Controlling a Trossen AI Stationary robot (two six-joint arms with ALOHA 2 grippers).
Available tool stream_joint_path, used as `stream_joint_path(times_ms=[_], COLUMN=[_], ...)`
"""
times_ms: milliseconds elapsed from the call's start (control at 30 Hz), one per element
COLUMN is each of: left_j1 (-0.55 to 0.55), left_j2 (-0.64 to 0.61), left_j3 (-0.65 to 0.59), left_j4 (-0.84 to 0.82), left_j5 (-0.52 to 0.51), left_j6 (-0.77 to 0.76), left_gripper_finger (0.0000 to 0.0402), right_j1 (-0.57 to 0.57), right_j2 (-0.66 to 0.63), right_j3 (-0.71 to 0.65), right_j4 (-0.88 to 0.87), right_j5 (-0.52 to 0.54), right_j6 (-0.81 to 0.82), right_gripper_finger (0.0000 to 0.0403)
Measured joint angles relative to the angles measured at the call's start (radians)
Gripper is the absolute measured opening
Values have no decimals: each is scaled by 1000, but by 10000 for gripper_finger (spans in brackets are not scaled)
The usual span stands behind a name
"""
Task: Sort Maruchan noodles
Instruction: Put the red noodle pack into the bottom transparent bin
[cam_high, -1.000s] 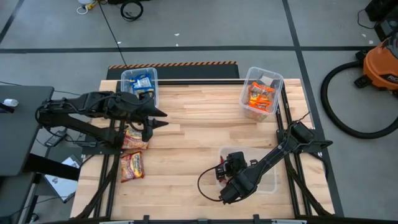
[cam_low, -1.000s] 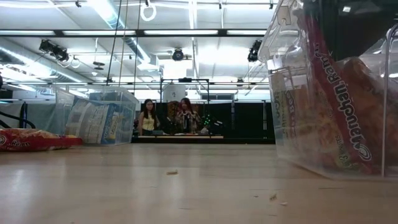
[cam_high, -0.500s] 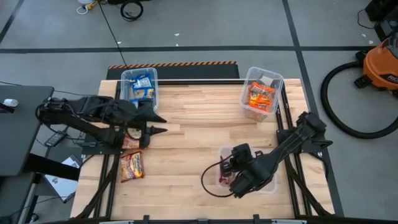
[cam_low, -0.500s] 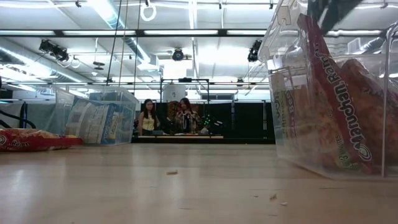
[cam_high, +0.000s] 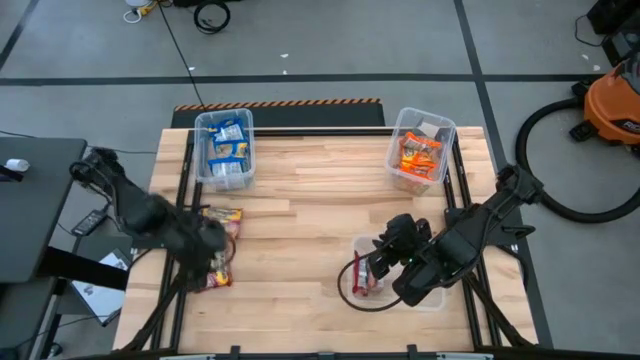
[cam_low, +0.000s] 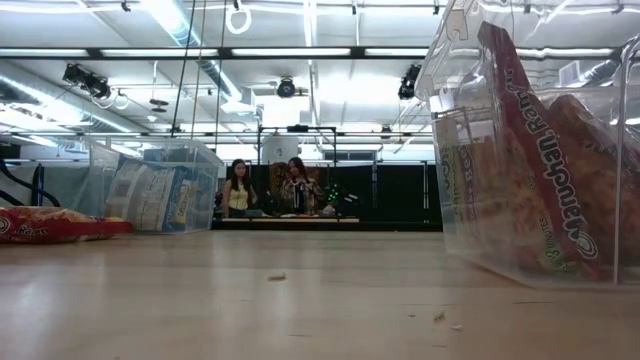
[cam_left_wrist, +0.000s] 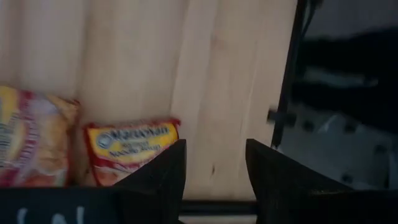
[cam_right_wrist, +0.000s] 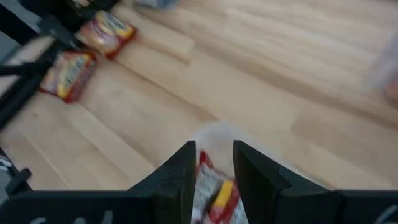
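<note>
Two loose red-and-yellow noodle packets (cam_high: 222, 216) (cam_high: 212, 272) lie flat on the table's left side. They also show in the left wrist view (cam_left_wrist: 130, 149) (cam_left_wrist: 34, 146). My left gripper (cam_high: 218, 252) (cam_left_wrist: 214, 171) hovers over them, open and empty. A red packet (cam_low: 540, 150) (cam_right_wrist: 214, 193) stands leaning in the clear near-right bin (cam_high: 358, 243). My right gripper (cam_high: 382, 260) (cam_right_wrist: 214, 168) is above that bin, open and empty, and does not show in the low view.
A clear bin with blue packets (cam_high: 225, 148) stands at the far left, and one with orange packets (cam_high: 420, 150) at the far right. Bare wood lies across the table's middle. Two people show far off in the room in the low view (cam_low: 265, 188).
My left gripper has swung from over the far loose packet toward the table's near left edge. My right gripper has risen out of the near-right bin. The red packet stays leaning in the bin.
</note>
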Motion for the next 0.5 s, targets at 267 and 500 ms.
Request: stream_joint_path(times_ms=[267, 500], left_j1=[-110, -207], left_j2=[99, 310], left_j3=[-201, -249], left_j4=[178, 363], left_j5=[7, -108], left_j6=[-32, 422], left_gripper_finger=[171, 162], right_j1=[-6, -29], right_j2=[-10, -10], right_j3=[0, 0], right_j4=[45, 45], right_j5=[45, 25], right_j6=[-155, -178], right_gripper_finger=[112, 112])
